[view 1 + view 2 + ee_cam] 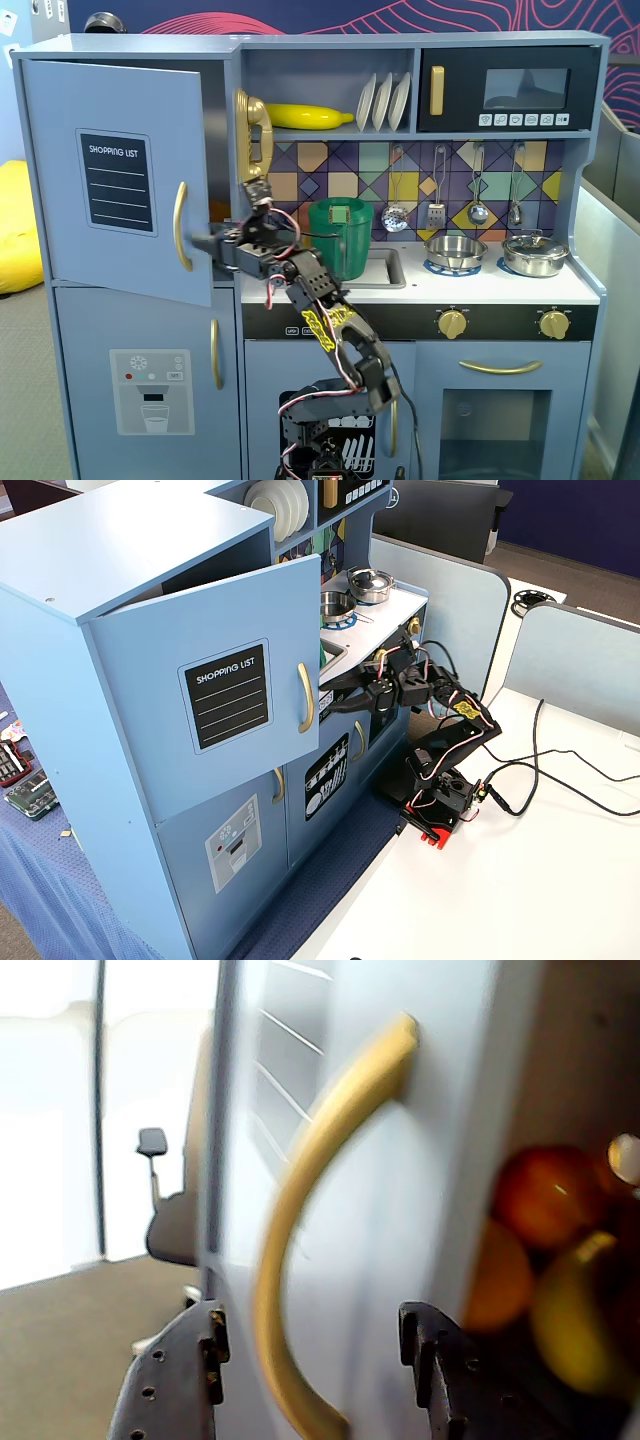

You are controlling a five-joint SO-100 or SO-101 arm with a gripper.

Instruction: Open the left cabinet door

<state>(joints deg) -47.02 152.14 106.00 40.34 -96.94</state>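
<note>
Already ajar, the left cabinet door [115,180] stands at the table's [560,880] far left edge; the gripper [310,1345] is spread, its jaws straddling the gold handle [310,1220] without clamping.

An office corner where I work at a toy kitchen.
Grey cubicle partitions [455,590], a white desk [540,880] and an office chair [165,1215] surround my wooden play kitchen [420,290].

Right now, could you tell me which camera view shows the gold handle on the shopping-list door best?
A fixed view shows the gold handle whole and sharp, against the left cabinet door. The other fixed view shows it smaller, from above. The wrist view shows it close but blurred, between the gripper fingers.
</note>
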